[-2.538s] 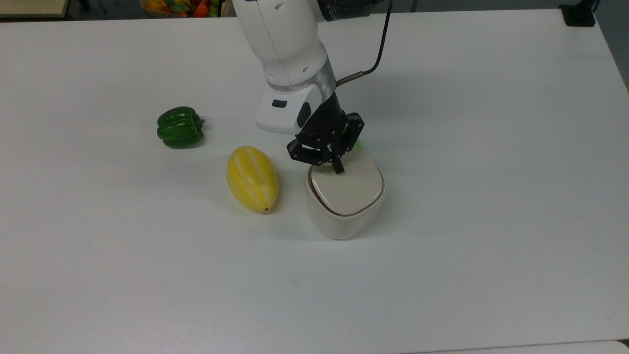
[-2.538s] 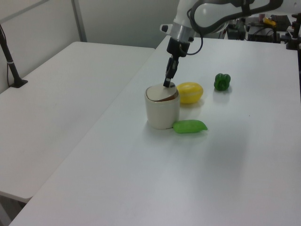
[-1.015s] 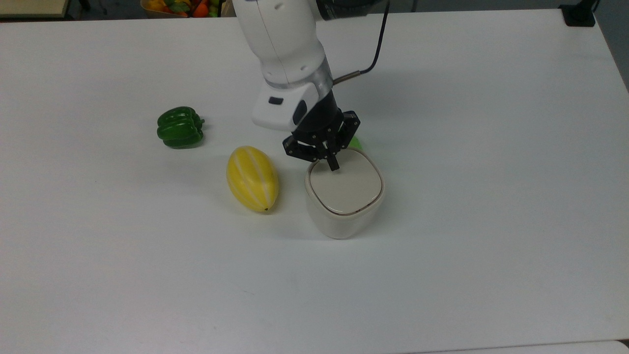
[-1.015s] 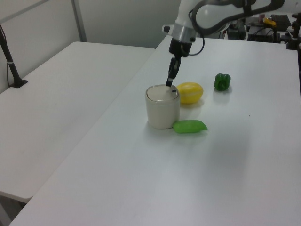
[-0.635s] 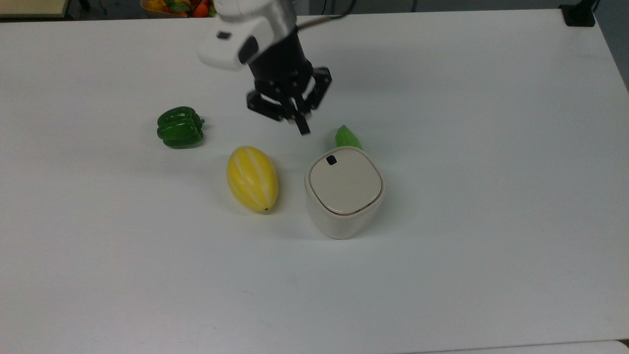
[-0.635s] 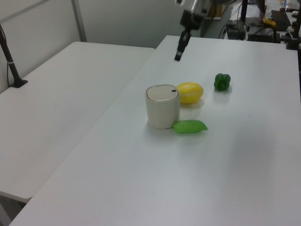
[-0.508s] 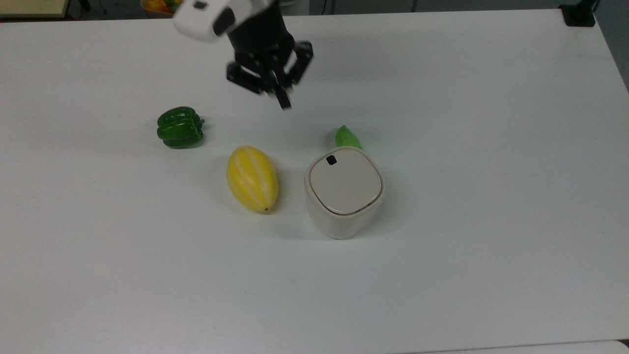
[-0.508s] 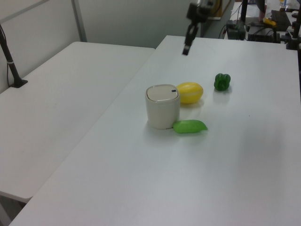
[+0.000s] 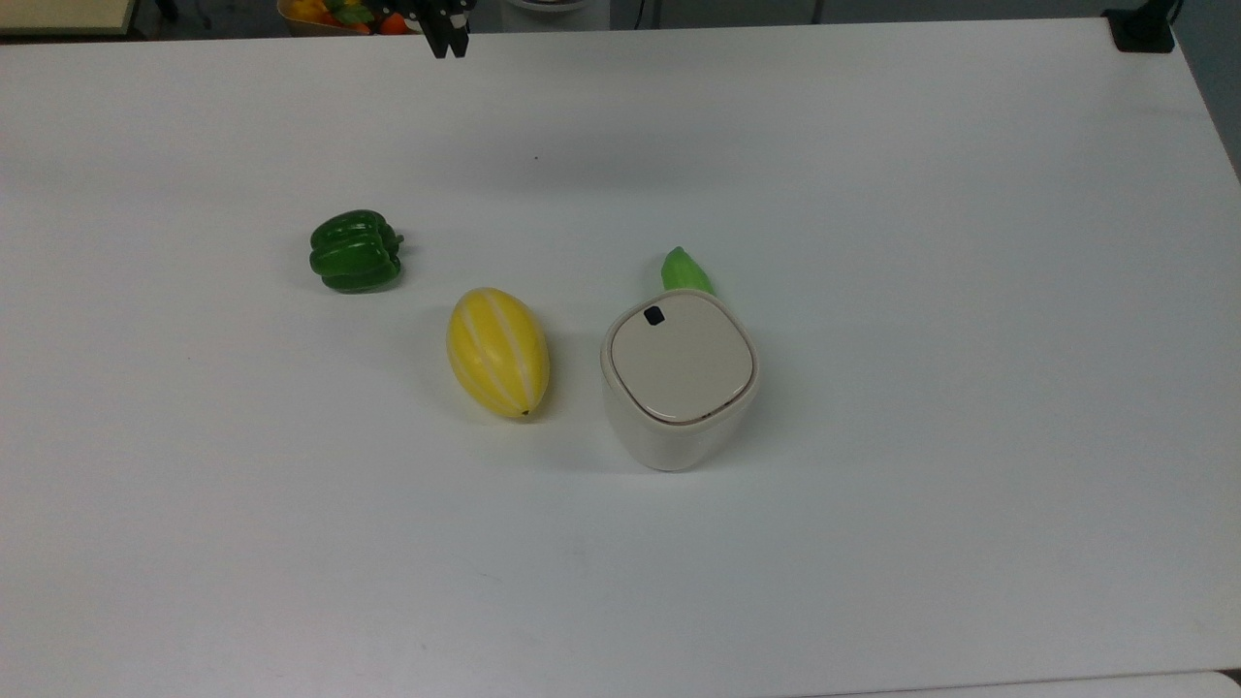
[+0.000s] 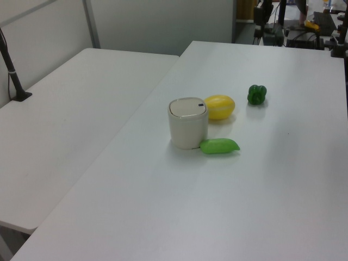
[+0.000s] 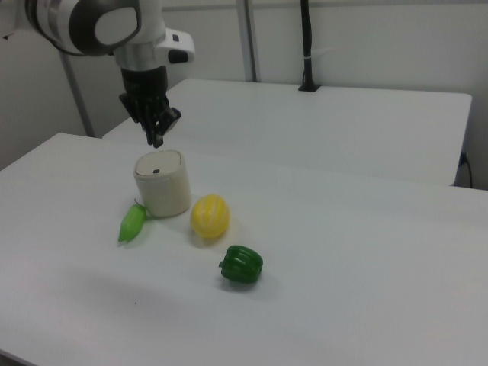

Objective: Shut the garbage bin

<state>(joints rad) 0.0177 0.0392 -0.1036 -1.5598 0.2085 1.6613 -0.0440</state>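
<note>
On the desk [image 9: 970, 291], in the top view, the garbage bin [image 9: 681, 383] stands right of the melon [image 9: 497, 351]; the pepper [image 9: 355, 251] lies farther left. A pod-like vegetable [image 9: 684, 269], seemingly touching, lies behind the bin.

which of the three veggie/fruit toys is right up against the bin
The light green pod: it lies against the base of the garbage bin. The yellow melon sits just apart, and the green pepper is farther off.

Lid [image 9: 682, 358] of the garbage bin [image 9: 679, 388] pressed down flat and shut. Gripper [image 9: 445, 39] lifted off it and withdrawn to the table's [image 9: 970, 291] far edge.
</note>
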